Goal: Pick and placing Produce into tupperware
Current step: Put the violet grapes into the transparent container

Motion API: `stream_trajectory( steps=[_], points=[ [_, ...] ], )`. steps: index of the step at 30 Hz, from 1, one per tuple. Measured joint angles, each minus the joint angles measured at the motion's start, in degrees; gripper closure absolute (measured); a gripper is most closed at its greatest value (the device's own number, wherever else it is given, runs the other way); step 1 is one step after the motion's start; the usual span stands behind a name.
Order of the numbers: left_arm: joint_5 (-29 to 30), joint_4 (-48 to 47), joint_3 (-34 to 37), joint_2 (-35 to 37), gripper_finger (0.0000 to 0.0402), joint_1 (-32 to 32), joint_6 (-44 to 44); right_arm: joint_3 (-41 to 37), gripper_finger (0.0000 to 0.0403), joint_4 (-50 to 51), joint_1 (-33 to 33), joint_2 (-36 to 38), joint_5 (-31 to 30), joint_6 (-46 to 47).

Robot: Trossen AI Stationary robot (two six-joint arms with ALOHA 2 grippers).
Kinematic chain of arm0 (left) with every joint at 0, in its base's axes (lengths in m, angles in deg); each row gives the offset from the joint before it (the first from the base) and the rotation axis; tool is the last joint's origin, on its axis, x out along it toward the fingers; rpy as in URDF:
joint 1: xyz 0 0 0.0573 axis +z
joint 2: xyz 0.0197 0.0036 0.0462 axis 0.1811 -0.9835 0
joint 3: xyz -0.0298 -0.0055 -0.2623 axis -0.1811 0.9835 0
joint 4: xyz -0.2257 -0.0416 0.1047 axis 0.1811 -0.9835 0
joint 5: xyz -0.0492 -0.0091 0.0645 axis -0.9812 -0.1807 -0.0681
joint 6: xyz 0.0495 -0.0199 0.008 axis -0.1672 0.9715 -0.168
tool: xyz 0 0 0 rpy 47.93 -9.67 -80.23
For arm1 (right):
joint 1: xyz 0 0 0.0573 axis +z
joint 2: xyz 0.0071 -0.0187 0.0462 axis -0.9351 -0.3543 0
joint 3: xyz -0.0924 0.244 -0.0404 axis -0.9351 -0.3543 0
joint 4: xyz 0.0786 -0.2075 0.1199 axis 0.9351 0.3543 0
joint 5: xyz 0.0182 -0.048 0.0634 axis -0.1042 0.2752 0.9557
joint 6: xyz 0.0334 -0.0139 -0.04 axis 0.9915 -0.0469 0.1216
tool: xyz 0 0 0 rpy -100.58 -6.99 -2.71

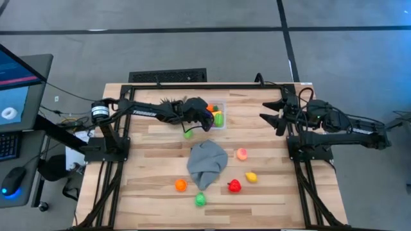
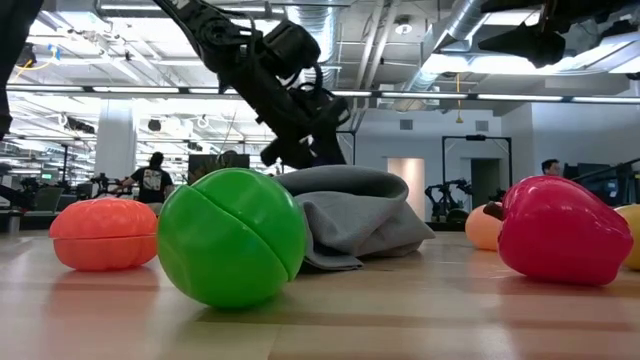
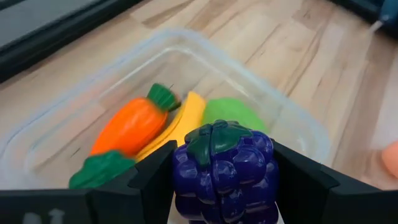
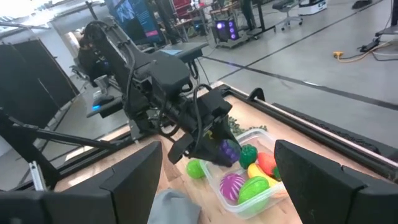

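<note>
On the near half of the table, loose produce waits — a green ball (image 1: 201, 199), red pepper (image 1: 234, 186) and orange piece (image 1: 181, 185) around the grey cloth (image 1: 207, 162). Farther back, the left gripper (image 3: 221, 180) clamps purple grapes (image 3: 224, 171) above the tupperware (image 3: 298, 121) — already holding a carrot (image 3: 134, 123) and banana (image 3: 180, 124). The right gripper (image 1: 273, 114) hangs open, idle.

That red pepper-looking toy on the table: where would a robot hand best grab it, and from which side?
Probably across its rounded middle, coming straight down from above. The red pepper lies on its side on the bare table, and its lobed body narrows toward the ends, so the widest part gives the fingers the most surface. The yellow piece sits close beside it, so a sideways approach risks bumping that.
</note>
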Motion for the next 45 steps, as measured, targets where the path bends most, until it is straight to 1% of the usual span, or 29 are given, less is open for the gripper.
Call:
stream_trajectory(
  steps=[12, 17, 22, 28, 35, 45],
  points=[
    [-0.3, -3.7, 0.0, 0.0, 0.0191, 1.6, -1.3, 0.0, 0.007, 0.0, 0.0, 0.0, -0.8, -1.0],
    [-0.9, -3.7, 0.0, 0.0, 0.0191, 1.6, -2.3, 0.0, 0.007, 0.0, 0.0, 0.0, -0.8, -1.3],
    [-0.7, -3.8, 0.0, 0.0, 0.0191, 1.0, -5.9, 0.0, 0.007, 0.0, 0.0, 0.0, -0.8, -1.3],
    [-1.2, -3.8, 0.0, 0.0, 0.0191, 1.0, -7.2, 0.0, 0.007, 0.0, 0.0, 0.0, -0.8, -1.3],
    [-1.4, -4.3, 0.0, 0.0, 0.0191, 0.9, -7.8, 0.0, 0.007, 0.0, 0.0, 0.0, -2.4, -1.3],
    [-0.6, -3.9, 0.0, 0.0, 0.0191, 1.0, -7.8, 0.0, 0.007, 0.0, 0.0, 0.0, -2.4, -1.0]
  ],
)
